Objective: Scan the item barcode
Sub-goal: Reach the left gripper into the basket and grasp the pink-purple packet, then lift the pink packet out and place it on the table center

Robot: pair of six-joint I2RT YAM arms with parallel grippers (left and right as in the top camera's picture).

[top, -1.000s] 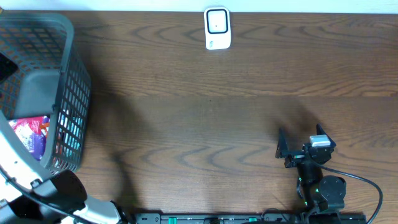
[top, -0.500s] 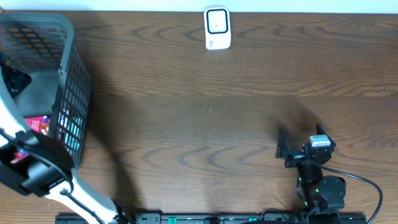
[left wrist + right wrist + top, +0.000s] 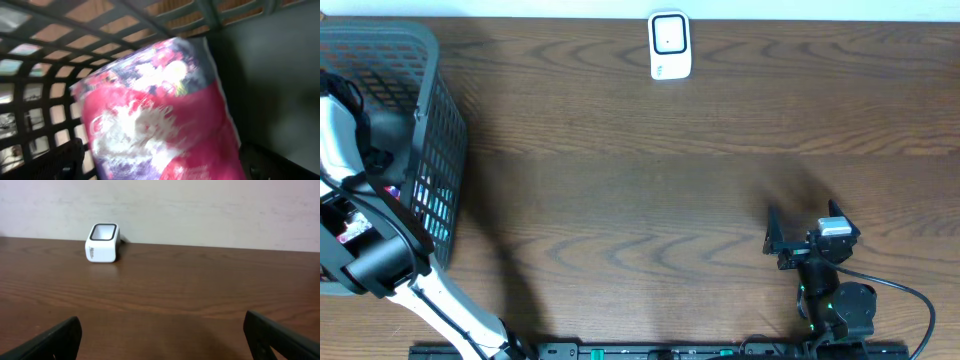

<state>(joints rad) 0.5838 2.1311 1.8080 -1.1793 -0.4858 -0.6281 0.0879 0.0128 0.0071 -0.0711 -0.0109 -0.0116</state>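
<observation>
basket [image 3: 440,150] one, snack bag [image 3: 155,115] one inside, scanner [image 3: 669,45] one; left claw [image 3: 160,162], right claw [image 3: 165,340] gaping, empty

The top view looks straight down on the table [image 3: 650,150] from high up. The left wrist view sits inside the basket [image 3: 50,45], very close to a blurry bag [image 3: 160,115]. The right wrist view is low, facing the far scanner [image 3: 103,242] and wall [image 3: 200,210]. The top view shows basket and scanner too.
</observation>
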